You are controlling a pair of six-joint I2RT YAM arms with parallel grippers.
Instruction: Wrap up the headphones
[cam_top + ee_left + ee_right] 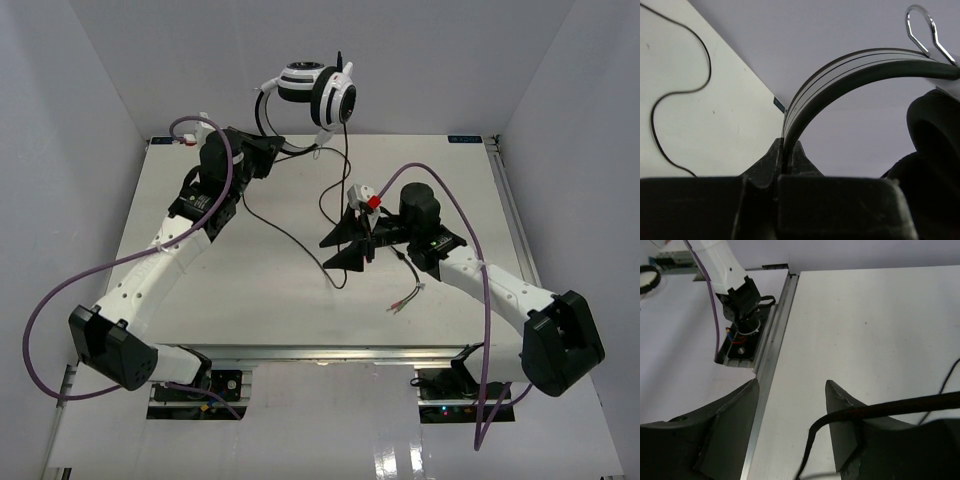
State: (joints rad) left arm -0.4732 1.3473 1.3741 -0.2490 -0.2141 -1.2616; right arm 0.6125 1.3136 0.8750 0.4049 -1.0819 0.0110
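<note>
Headphones (318,90) look light, left gripper (787,155) jaws pinching the springy headband (840,75); limp thin cord (900,404), lying over one spread jaw of right gripper (792,385), likely slips, so pinch it squarely.

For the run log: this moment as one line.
left claw: shut on headband | headphones: raised | right claw: open, cord over finger

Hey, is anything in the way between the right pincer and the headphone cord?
Nothing visible is. The right pincer is open, and the cord already appears to lie across one of its fingers.
</note>
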